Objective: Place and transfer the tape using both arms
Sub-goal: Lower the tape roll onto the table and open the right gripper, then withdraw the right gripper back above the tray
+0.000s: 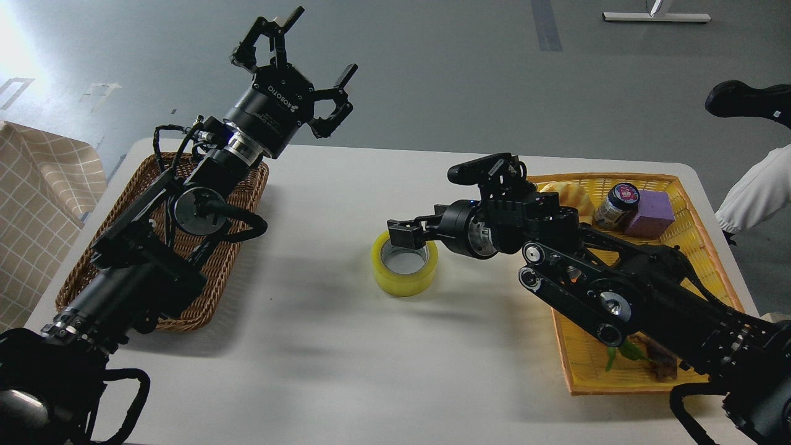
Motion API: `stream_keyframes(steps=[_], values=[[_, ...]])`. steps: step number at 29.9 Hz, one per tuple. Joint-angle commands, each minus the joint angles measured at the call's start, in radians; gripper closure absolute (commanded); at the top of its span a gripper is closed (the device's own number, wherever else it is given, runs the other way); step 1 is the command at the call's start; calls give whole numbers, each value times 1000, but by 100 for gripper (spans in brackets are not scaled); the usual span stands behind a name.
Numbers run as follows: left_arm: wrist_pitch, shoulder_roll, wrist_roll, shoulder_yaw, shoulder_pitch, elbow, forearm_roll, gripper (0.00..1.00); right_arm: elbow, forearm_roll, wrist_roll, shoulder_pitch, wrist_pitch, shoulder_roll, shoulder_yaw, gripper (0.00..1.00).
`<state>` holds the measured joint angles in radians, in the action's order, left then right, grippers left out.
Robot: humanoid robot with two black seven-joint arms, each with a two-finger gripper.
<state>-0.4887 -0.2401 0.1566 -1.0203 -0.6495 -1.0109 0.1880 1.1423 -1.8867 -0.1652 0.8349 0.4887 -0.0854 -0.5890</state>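
Tape roll mid-table, right gripper right on it

The tape (405, 264) sat flat on the white table (321, 358), right gripper (413, 235) overlapping its top edge, fingers too dark to tell apart. Left gripper (295, 80) hung spread wide, its arm hiding much of the wicker basket (210, 278).
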Motion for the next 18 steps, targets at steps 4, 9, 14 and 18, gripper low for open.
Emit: stream_keyframes(steps=[4, 9, 14, 18], values=[[0, -2, 1, -1, -1, 2, -1, 2, 88, 1, -1, -13, 0, -97, -71, 0], [0, -2, 1, 0, 1, 2, 1, 2, 172, 17, -1, -43, 0, -178, -175, 0], [0, -1, 1, 3, 1, 2, 2, 2, 260, 132, -1, -106, 0, -240, -327, 0], [0, -2, 1, 2, 1, 2, 2, 2, 287, 282, 1, -163, 0, -270, -409, 0]])
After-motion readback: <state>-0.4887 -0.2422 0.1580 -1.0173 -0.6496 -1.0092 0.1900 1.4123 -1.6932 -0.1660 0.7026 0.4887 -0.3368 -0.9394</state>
